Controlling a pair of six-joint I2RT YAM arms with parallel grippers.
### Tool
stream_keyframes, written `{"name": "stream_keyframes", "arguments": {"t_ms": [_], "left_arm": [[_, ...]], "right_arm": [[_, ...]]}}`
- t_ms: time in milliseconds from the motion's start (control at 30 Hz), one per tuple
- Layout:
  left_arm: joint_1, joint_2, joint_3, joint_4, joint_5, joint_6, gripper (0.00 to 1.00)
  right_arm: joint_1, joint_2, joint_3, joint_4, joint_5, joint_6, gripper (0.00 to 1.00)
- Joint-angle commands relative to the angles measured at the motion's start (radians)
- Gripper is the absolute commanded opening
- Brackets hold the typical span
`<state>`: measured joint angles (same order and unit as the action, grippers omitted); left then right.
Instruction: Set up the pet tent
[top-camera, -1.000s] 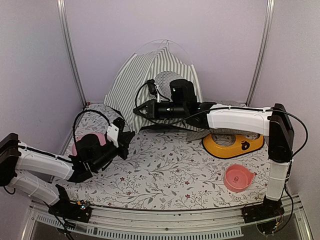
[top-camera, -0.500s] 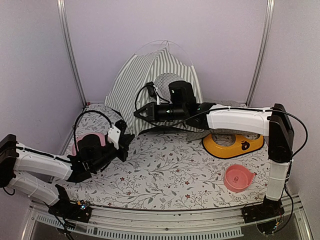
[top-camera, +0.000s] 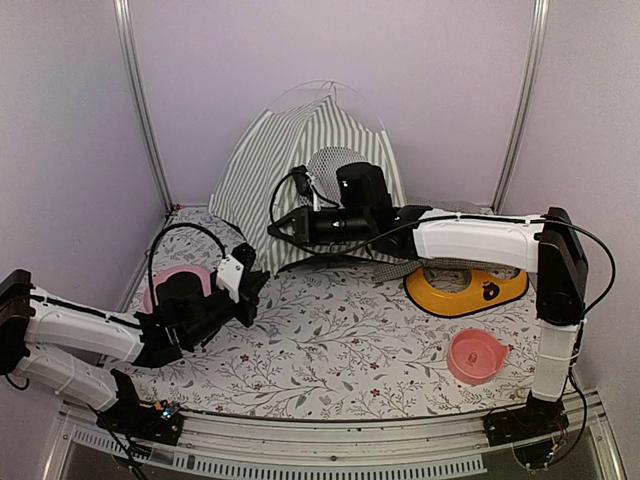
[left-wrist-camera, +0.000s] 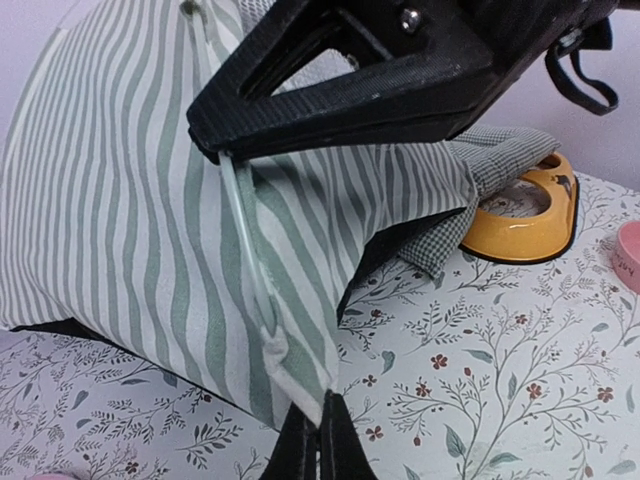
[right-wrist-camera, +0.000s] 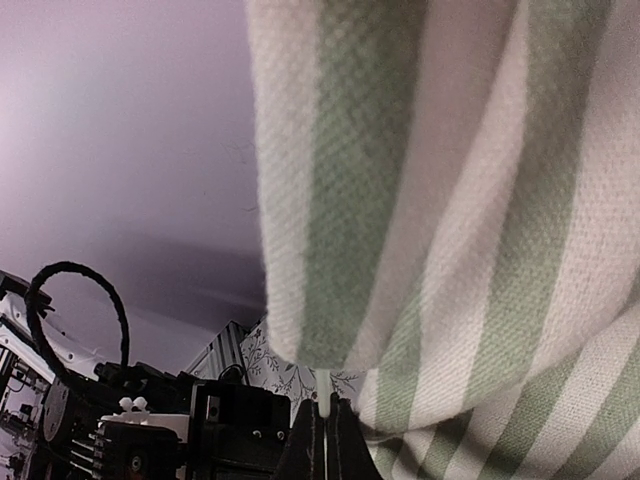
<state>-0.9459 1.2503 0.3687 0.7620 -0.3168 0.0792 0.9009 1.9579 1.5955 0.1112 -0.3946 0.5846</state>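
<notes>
Pet tent (top-camera: 262, 165) sits at the back of the table (top-camera: 340, 345), close to the rear wall. Its grey-green and white striped fabric rises to a peak, and a patch of white lace mesh (top-camera: 328, 160) shows on the front. The table is covered by a floral cloth.

The right arm (top-camera: 480, 240) reaches across from the right side towards the front of the tent. The left arm (top-camera: 90, 330) lies low along the left side.

A green-checked cushion (left-wrist-camera: 445, 235) pokes out from under the tent's lifted edge, just beside a yellow bowl (top-camera: 432, 290). A pink bowl (top-camera: 458, 352) stands near the right front corner. Another pink dish (top-camera: 160, 290) is partly hidden behind the left arm.

The right hand (left-wrist-camera: 205, 135) has its fingers pressed together, pinching the tent by a thin white pole (left-wrist-camera: 245, 230) that runs along the striped front edge. The front corner of the fabric hangs below it, off the cloth.

The left hand (left-wrist-camera: 320, 442) is also pressed together. Its tips are right at the hanging corner of the fabric, and I cannot tell whether any cloth is caught between them.
</notes>
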Motion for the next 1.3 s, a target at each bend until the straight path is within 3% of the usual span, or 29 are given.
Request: {"name": "stream_keyframes", "arguments": {"t_ms": [0, 867, 1267], "left_arm": [[-0.042, -0.019, -0.043, -0.122, 0.027, 0.004, 0.00], [-0.058, -0.011, -0.070, -0.169, -0.008, -0.017, 0.00], [-0.013, -0.025, -0.064, -0.182, -0.004, -0.043, 0.00]], "right_arm": [[-0.059, -0.037, 0.008, 0.059, 0.144, -0.004, 0.00], [-0.097, -0.066, 0.009, 0.048, 0.171, -0.012, 0.00], [-0.092, -0.085, -0.060, 0.057, 0.050, -0.006, 0.00]]}}
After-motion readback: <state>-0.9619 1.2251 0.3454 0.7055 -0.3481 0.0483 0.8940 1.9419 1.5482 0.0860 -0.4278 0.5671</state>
